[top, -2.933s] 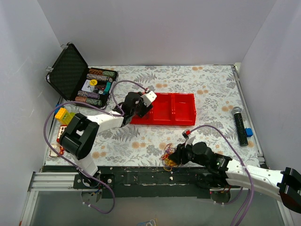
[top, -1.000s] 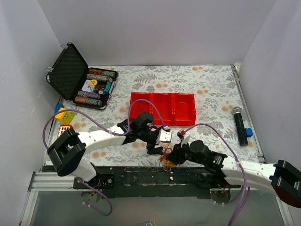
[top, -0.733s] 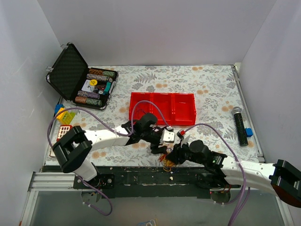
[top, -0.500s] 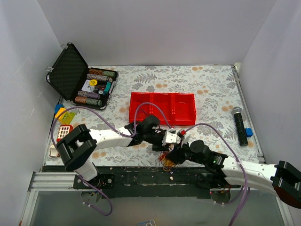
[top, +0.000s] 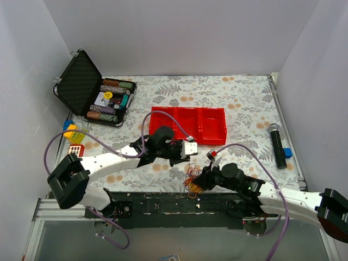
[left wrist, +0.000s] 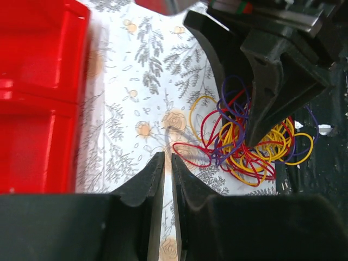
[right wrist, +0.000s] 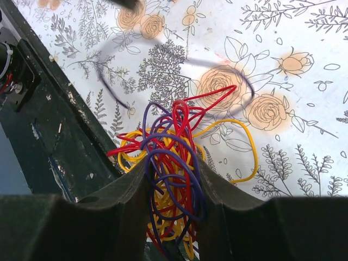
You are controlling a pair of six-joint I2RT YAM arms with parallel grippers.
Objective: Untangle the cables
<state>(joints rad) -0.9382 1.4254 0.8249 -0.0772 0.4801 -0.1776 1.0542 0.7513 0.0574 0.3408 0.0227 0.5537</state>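
Observation:
The cables (top: 192, 180) are a tangled bunch of yellow, red and purple strands at the table's near edge. My right gripper (top: 202, 178) is shut on the cables (right wrist: 173, 142). The strands are squeezed between its jaws (right wrist: 169, 169) and loops spill out beyond the tips. My left gripper (top: 186, 156) hovers just beyond the bunch on the far side, shut to a thin slit. Nothing shows between its fingers (left wrist: 167, 159). A red loop of the cables (left wrist: 244, 147) ends right by those tips, and I cannot tell whether it touches them.
A red divided tray (top: 187, 126) sits behind the left gripper, also in the left wrist view (left wrist: 32, 98). An open black case of poker chips (top: 81, 87) and coloured blocks (top: 73, 134) are at the left. A microphone (top: 277, 144) lies at the right. A black rail (top: 163, 205) runs under the bunch.
My left gripper came in from the tray, reached the bunch with jaws open, then shut and drew back slightly to the far left. The right gripper kept hold of the bunch.

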